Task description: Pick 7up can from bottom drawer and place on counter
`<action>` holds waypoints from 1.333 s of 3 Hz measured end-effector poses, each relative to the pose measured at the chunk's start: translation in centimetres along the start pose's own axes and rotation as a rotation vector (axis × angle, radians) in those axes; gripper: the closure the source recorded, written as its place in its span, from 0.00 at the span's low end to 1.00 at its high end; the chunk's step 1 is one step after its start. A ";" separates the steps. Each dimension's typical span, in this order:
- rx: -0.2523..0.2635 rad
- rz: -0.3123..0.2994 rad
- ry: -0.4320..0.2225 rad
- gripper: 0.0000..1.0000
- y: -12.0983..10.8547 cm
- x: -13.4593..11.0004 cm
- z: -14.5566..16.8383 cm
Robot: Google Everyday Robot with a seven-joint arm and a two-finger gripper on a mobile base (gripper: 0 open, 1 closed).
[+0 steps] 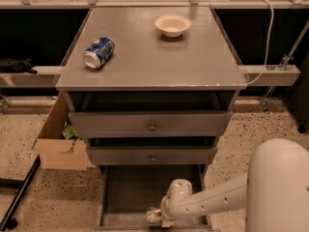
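The 7up can point(153, 215), small and pale with green marks, lies near the front edge of the open bottom drawer point(128, 192). My gripper point(160, 217) is down inside that drawer at the end of the white arm, right against the can. The wrist hides the contact, so a hold on the can does not show. The counter point(154, 62) is the grey cabinet top above.
A blue and white can point(99, 52) lies on its side at the counter's left, and a white bowl point(172, 25) stands at the back. The two upper knobbed drawers point(150, 124) are slightly open above my arm. A cardboard box point(60, 146) sits on the floor left of the cabinet.
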State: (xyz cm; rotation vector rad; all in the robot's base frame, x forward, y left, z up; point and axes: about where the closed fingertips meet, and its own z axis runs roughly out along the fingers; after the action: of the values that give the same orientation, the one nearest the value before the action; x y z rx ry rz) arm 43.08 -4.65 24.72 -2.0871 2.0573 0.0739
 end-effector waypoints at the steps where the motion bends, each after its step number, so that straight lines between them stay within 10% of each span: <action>1: 0.036 0.013 -0.014 1.00 -1.6 0.1 -4.2; 2: 0.224 0.011 -0.021 1.00 0.5 0.2 -14.8; 4: 0.414 0.005 -0.097 1.00 4.7 -2.2 -21.3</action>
State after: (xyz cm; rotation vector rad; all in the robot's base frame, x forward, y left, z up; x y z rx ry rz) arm 35.96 -6.38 45.41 -1.7892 1.8327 -0.2265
